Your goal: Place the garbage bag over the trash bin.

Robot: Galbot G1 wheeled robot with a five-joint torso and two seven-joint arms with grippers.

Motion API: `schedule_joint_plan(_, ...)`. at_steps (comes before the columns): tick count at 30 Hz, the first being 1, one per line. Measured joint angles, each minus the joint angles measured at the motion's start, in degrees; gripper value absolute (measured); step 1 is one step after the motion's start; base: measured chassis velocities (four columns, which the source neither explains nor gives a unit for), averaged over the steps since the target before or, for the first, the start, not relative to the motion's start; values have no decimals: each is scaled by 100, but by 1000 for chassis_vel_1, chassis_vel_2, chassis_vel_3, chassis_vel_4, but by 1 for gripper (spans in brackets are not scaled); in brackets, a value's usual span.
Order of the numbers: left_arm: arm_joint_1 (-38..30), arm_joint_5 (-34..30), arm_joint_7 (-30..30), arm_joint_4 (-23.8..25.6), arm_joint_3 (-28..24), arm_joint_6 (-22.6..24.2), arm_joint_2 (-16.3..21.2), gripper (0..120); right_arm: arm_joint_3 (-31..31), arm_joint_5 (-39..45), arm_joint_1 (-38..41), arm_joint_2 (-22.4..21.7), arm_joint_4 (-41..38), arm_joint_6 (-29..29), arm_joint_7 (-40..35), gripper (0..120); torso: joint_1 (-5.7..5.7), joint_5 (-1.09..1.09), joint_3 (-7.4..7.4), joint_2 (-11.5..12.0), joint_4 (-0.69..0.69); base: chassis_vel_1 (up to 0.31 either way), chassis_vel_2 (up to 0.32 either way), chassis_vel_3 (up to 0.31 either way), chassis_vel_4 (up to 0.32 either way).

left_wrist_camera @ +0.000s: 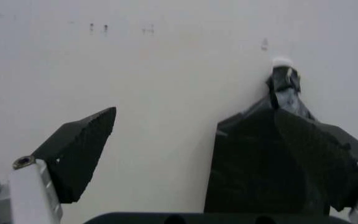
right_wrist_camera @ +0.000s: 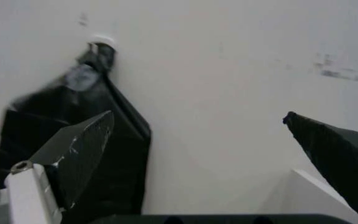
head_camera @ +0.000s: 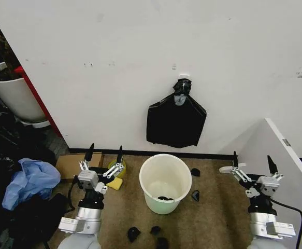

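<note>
The garbage bag [head_camera: 175, 120] hangs on the wall above the trash bin [head_camera: 165, 182]. The left gripper [head_camera: 104, 154] and right gripper [head_camera: 252, 163] wait spread apart, empty; best to grab low, loose plastic.

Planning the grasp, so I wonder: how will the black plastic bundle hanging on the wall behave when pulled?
The black plastic bundle looks thin and glossy, so probably floppy, light and slippery. Hanging from a small wall hook by its knotted top, it may swing or snag.

Light was even and soft on the plain off-white wall [head_camera: 140, 52], shadows faint; both wrist views were blurred in the background, the black pointed fingertips [left_wrist_camera: 79, 154] fairly sharp.
</note>
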State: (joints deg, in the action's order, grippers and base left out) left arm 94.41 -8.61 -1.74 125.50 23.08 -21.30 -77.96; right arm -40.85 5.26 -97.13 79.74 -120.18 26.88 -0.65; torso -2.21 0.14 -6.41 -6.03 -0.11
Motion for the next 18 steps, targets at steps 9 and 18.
schedule_joint_plan(9,52,25,4,11,26,-62,94,100,393,725,-83,144,-260,-486,-119,100,0,1,1,0,-2,0,0,0,0)
schedule_joint_plan(18,266,50,-40,-188,188,-431,164,100,1064,2630,879,-279,-353,-1917,-608,100,0,-1,0,0,0,0,0,0,0)
